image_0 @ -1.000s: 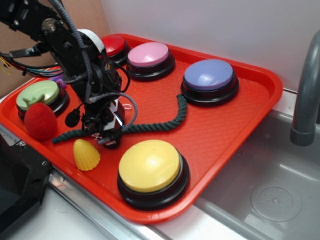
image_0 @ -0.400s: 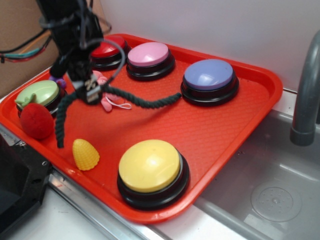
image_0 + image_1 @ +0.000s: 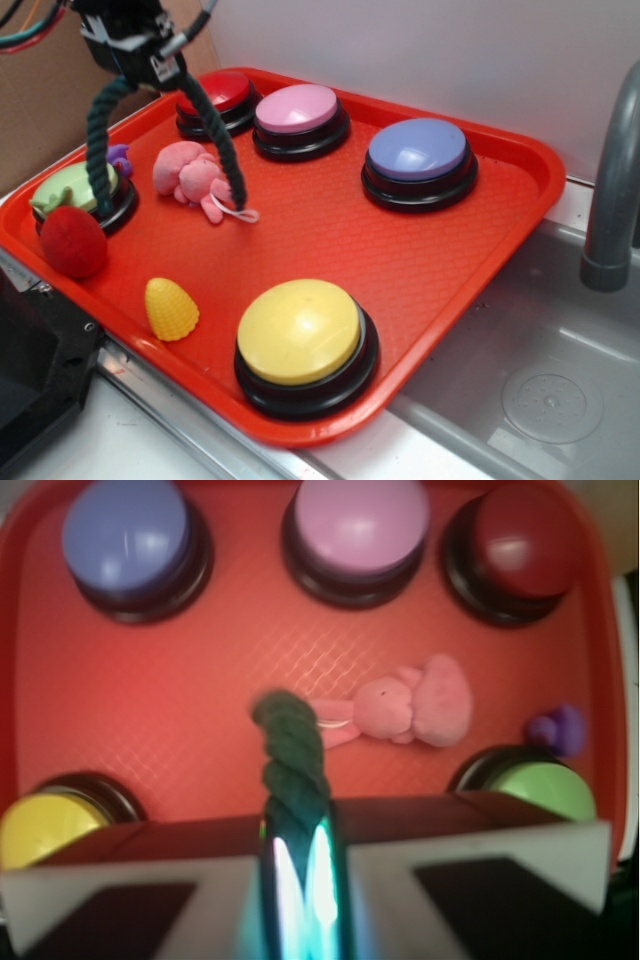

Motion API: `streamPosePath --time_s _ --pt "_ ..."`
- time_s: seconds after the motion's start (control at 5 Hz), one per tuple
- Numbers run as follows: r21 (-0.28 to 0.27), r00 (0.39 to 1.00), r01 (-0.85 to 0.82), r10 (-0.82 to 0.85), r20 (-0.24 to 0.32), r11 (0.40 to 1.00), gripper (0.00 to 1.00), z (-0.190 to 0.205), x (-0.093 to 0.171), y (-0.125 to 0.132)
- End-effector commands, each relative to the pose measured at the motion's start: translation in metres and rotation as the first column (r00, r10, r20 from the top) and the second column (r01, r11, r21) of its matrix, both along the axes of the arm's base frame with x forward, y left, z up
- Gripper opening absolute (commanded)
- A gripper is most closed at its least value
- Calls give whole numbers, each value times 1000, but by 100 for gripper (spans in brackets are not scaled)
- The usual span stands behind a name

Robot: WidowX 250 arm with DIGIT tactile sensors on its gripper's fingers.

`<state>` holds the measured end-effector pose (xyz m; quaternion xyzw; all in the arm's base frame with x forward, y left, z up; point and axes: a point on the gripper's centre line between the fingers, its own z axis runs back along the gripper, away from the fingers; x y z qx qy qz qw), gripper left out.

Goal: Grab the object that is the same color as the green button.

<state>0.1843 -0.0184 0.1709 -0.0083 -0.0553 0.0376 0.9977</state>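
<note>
The end effector (image 3: 150,62) is seen at the upper left of the frame, clamped on the dark green rope (image 3: 97,150). The rope is lifted clear of the red tray (image 3: 420,260), draped over the jaws so both twisted ends hang down, one over the green button (image 3: 70,187), the other by the pink plush toy (image 3: 192,177). In the wrist view, the cord's thick twisted strands are shown pinched dead center.
</note>
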Motion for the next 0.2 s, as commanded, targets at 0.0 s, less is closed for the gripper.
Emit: streamPosePath --time_s 0.0 --pt "35 999 -37 36 41 999 0 27 6 -1"
